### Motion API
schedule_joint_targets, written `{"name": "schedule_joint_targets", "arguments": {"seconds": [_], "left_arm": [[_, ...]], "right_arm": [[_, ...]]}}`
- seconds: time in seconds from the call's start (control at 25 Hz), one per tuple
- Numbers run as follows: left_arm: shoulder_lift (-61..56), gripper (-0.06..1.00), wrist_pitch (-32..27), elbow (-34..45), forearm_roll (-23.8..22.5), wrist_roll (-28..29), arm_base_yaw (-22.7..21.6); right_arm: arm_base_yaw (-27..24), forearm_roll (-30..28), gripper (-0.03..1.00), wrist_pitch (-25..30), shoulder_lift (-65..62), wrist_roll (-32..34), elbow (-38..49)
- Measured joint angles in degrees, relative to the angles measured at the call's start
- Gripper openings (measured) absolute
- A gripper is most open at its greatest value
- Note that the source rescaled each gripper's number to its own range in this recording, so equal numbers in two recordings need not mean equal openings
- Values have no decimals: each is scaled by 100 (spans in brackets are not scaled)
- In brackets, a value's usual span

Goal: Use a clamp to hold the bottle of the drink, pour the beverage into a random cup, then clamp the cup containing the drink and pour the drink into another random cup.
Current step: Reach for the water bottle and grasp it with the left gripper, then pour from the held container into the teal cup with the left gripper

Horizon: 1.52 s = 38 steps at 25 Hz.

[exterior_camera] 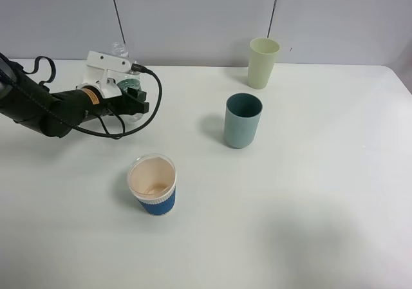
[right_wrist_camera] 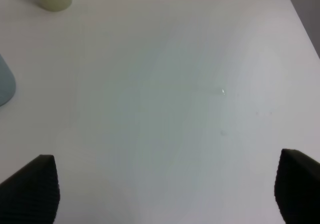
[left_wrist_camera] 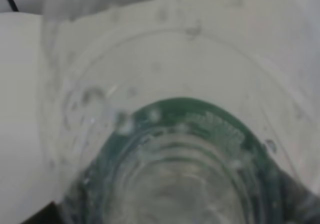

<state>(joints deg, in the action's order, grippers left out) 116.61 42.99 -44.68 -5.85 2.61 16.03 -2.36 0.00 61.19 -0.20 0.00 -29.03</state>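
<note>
Bottle (exterior_camera: 131,83) of thin clear plastic, wrapped in a dark green label (left_wrist_camera: 175,109), is near the far left corner of the worktop (exterior_camera: 322,224). It is clamped between the black jaws of the left gripper (exterior_camera: 135,103), which is closed tight on it. Close up, its transparent ribbed wall is dotted with droplets. Over bare matte white worktop the right gripper (right_wrist_camera: 167,189) hangs with its dark ridged fingers (right_wrist_camera: 35,189) spread wide, holding nothing. A smooth dull teal tumbler (exterior_camera: 243,120) stands near the worktop's middle, with a pale yellow-green tumbler (exterior_camera: 262,62) behind it at the far edge. A paper cup (exterior_camera: 152,185) with a blue ribbed sleeve, white rim and tan inside sits toward the near edge, left of middle.
</note>
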Motion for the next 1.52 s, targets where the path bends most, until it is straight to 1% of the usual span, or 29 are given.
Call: {"name": "schedule_joint_targets", "arguments": {"seconds": [0.04,0.16,0.28,0.32,0.4,0.52,0.56,0.64,0.8,0.92,1.04,1.12,1.2,1.36,1.44,1.52], "left_arm": [[-60,6,-144,5,128,-163,64],[-304,6,-472,5,618,-930,297],[-546,6,-680,6,1344,-2031,602],[-599,6,-744,11,1662,-2372,718],[-695,6,-864,11,2284,-3328,935],[-799,6,-1040,11,3066,-4846,1264],[-825,6,-1077,11,3262,-5294,1373],[-874,6,-1206,-15,3758,-5908,1513],[-973,6,-1520,-311,4929,-6754,1559],[-1005,6,-1564,-534,5491,-7248,1648],[-1005,6,-1610,-741,5960,-7661,1837],[-1005,6,-1563,-869,6346,-8083,1964],[-1005,6,-1385,-995,6757,-8621,2103],[-1005,6,-881,-1204,7574,-9952,2312],[-1005,6,-639,-1265,7837,-10524,2405],[-1005,6,-390,-1263,8028,-10925,2471]], "right_arm": [[0,0,58,0,0,0,0],[0,0,58,0,0,0,0],[0,-31,58,0,0,0,0],[0,-31,58,0,0,0,0],[0,-31,58,0,0,0,0],[0,0,58,0,0,0,0],[0,0,58,0,0,0,0],[0,0,58,0,0,0,0],[0,-31,58,0,0,0,0],[0,0,58,0,0,0,0],[0,0,58,0,0,0,0],[0,-31,58,0,0,0,0],[0,0,58,0,0,0,0],[0,0,58,0,0,0,0],[0,0,58,0,0,0,0],[0,0,58,0,0,0,0]]}}
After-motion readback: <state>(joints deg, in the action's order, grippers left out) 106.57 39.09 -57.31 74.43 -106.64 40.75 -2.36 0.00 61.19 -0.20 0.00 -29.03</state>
